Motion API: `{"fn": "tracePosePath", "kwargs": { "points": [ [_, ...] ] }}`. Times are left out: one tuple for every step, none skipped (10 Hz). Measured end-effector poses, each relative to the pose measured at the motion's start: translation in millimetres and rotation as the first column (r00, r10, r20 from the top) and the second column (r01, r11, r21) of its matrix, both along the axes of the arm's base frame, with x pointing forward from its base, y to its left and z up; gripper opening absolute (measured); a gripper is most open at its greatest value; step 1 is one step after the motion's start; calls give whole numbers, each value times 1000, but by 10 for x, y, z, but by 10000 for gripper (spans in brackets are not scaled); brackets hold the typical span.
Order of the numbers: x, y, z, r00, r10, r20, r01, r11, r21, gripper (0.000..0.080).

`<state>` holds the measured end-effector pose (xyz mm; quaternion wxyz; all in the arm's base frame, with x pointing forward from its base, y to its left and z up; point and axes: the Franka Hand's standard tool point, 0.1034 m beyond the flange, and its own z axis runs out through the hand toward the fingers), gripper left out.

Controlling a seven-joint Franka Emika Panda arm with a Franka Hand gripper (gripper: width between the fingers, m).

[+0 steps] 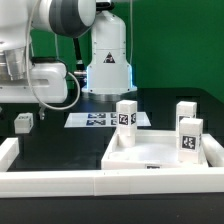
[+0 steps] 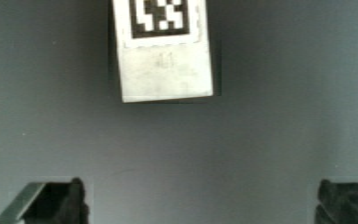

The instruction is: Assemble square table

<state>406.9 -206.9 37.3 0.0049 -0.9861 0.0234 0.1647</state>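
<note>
No readable writing anywhere; only black-and-white square tags on the white plastic parts. Claw (image 2: 201, 205) spread wide, gripping nothing. Ahead of its fingertips (image 2: 51, 203), clear of them, a short white block leg (image 2: 167, 65) flat on the dark table (image 2: 282, 130). In the exterior view, white square slab (image 1: 160, 152) with three upright legs (image 1: 126, 121).

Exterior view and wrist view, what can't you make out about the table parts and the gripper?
- Gripper: in the exterior view the frame's edge cuts it off; the wrist view shows only its open fingertips.
- Fourth leg: three legs stand on the square tabletop; the small block at the exterior view's left is too small to identify.
- Leg in the wrist view: its tag is cut off by the frame's edge.
- Marker board: partly hidden behind a leg.
</note>
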Motion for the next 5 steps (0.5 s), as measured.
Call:
{"fn": "tracePosePath", "kwargs": {
  "points": [
    [-4,27,-10,998,0,-67,1,1000,17,648],
    [0,37,-23,992,0,-125,4,1000,29,648],
    [-32,5,-62,982,-2,-188,2,1000,-3,648],
    [-108,-29,-119,965,4,-264,-9,1000,-19,648],
    [-177,-40,-156,949,8,-314,-14,1000,-16,648]
  ]
}}
